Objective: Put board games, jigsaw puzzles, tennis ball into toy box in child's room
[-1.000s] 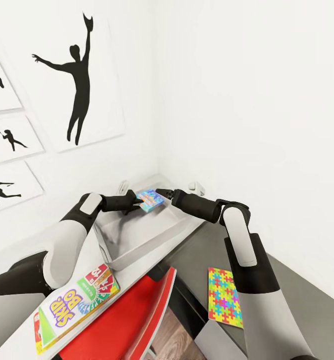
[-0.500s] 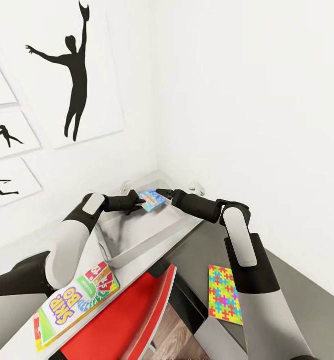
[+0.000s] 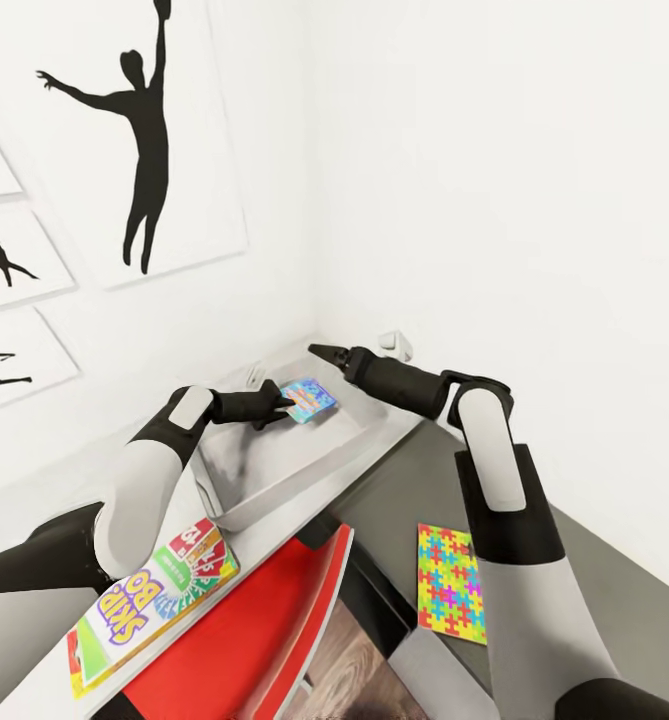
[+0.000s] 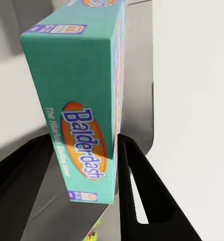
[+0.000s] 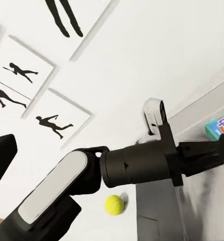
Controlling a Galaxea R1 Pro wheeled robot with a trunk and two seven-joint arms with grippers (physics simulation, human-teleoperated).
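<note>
The left gripper [image 3: 277, 405] is clamped on a flat, glossy green-edged board game [image 3: 308, 400] above the smooth grey toy box [image 3: 274, 470].

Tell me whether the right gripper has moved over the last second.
Yes. The right gripper has pulled away from the Balderdash box toward the far wall, past the toy box rim. The left gripper holds the box.
</note>
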